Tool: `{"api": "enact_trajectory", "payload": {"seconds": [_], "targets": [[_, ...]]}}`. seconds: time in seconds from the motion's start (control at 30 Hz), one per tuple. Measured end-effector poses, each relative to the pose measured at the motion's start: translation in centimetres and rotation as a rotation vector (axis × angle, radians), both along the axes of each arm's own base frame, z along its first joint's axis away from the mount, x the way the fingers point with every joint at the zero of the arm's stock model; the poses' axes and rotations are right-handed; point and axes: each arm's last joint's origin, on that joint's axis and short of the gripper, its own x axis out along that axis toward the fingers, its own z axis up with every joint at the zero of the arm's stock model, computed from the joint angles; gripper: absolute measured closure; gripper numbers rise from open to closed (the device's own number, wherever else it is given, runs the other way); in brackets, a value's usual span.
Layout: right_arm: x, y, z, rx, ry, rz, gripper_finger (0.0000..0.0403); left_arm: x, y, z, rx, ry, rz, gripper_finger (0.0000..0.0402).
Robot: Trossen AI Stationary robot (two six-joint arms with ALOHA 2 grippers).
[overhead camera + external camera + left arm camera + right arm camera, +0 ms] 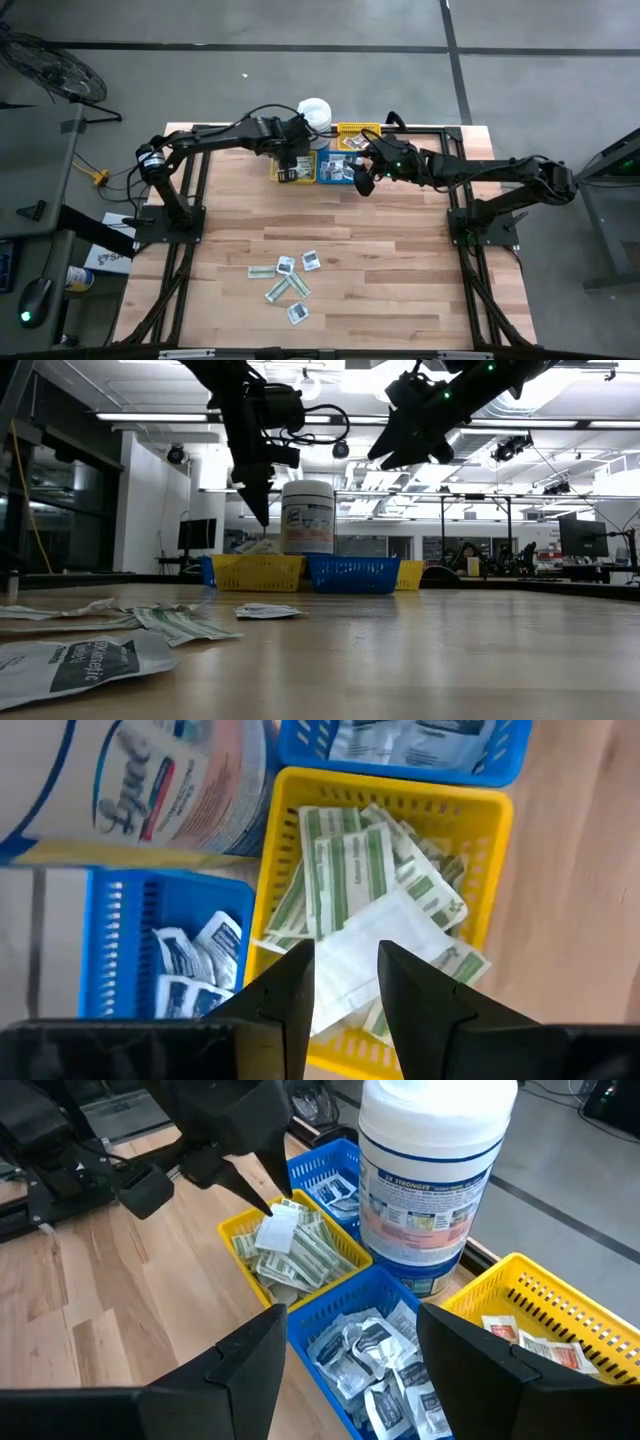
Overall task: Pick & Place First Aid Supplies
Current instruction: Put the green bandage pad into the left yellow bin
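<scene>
Several first aid supplies (285, 280) lie loose on the near part of the wooden table, both white squares and green-and-white strips. At the far edge stand small bins. My left gripper (345, 985) points down into a yellow bin (490, 820) of green-and-white strips. It is open, and a white packet (350, 950) lies on top of the pile right under its tips. My right gripper (350, 1370) hangs open and wide above a blue bin (330, 1302) of white packets with dark print, with nothing between its fingers. My left gripper's fingertips (264, 1202) come from above, pointing down, and stand right at the upper edge of the white packet (276, 1235). The packet rests tilted on the strips in the yellow bin. Whether the fingers touch it, I cannot tell.
A white lidded tub (430, 1170) stands behind the bins. A second yellow bin (540, 1295) holds white packets, and another blue bin (130, 920) sits beside the left gripper. The two grippers are close together over the bins (330, 165). Bare wood lies between the bins and the loose packets.
</scene>
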Motion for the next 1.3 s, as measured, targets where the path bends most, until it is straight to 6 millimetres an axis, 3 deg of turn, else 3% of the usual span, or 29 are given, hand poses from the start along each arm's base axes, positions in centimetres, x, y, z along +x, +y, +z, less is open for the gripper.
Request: {"api": "enact_trajectory", "payload": {"seconds": [0.13,0.23,0.5,0.73,0.9,1.1,1.3], "targets": [[0.0,0.0,0.0,0.004,0.003,-0.001,0.0185,0.2,0.1,-0.4,-0.061,-0.047,0.137,0.0291],[0.0,0.0,-0.1,0.015,0.0,0.007,0.0185,0.0,0.4,-0.8,-0.204,-0.108,0.321,0.0291],[0.0,0.1,-0.1,0.041,-0.007,0.011,0.0185,-1.4,2.9,-1.0,-0.372,-0.22,0.745,0.0291],[0.0,0.1,-0.1,0.058,-0.013,-0.001,0.0185,-1.4,1.9,-2.4,-0.457,-0.201,0.757,0.0291],[0.0,0.1,-0.1,0.057,-0.013,-0.003,0.0185,-1.1,1.5,-3.7,-0.348,-0.239,0.783,0.0291],[0.0,0.1,-0.1,0.058,-0.013,-0.003,0.0185,-0.9,1.8,-4.5,-0.336,-0.304,0.821,0.0291],[0.0,0.1,-0.1,0.06,-0.014,-0.005,0.0185,-0.8,1.8,-6.0,-0.342,-0.261,0.84,0.0291]]}}
